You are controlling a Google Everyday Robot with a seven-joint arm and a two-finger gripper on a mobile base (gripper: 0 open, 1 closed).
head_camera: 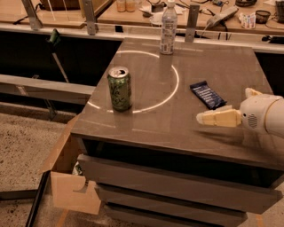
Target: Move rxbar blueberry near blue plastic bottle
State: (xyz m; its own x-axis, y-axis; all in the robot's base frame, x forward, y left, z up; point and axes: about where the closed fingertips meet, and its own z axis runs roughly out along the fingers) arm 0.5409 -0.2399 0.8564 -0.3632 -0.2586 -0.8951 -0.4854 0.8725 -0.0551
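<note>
The rxbar blueberry [207, 94], a flat dark navy wrapper, lies on the right part of the grey table top [146, 128]. The blue plastic bottle [168, 27], clear with a white cap and pale label, stands upright at the table's far edge. My gripper [209, 118], cream-coloured, reaches in from the right edge. It hovers just in front of the bar's near end, a little above the table, and holds nothing that I can see.
A green soda can [120, 88] stands upright on the left of the table, on a white ring marking [175, 84]. An open cardboard box [66, 177] sits on the floor at lower left. A cluttered wooden bench [213, 13] runs behind the table.
</note>
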